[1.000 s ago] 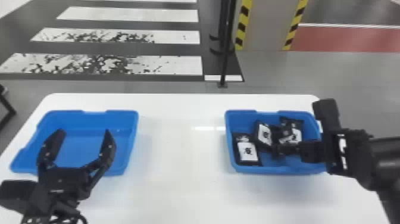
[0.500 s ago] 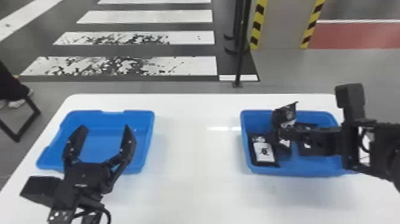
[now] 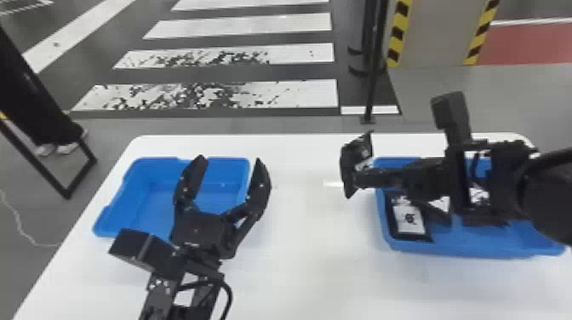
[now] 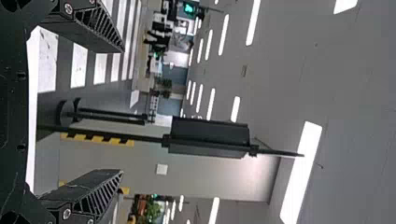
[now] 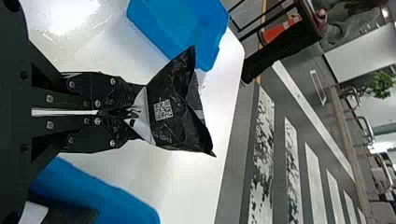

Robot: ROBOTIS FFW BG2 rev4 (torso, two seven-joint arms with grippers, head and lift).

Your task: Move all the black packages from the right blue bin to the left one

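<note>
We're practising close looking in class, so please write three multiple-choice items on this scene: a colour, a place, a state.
1. What colour are the left bin and right bin?
A) red B) blue C) yellow

2. Where is the package held by the right gripper?
A) between the two bins B) inside the left bin C) on the floor

3. How do the fingers of the left gripper stand?
A) shut together B) clamped on a package C) spread apart

1 B: the head view shows both bins blue.
2 A: the head view shows it just left of the right bin, well short of the left one.
3 C: a wide, empty gap parts them.
</note>
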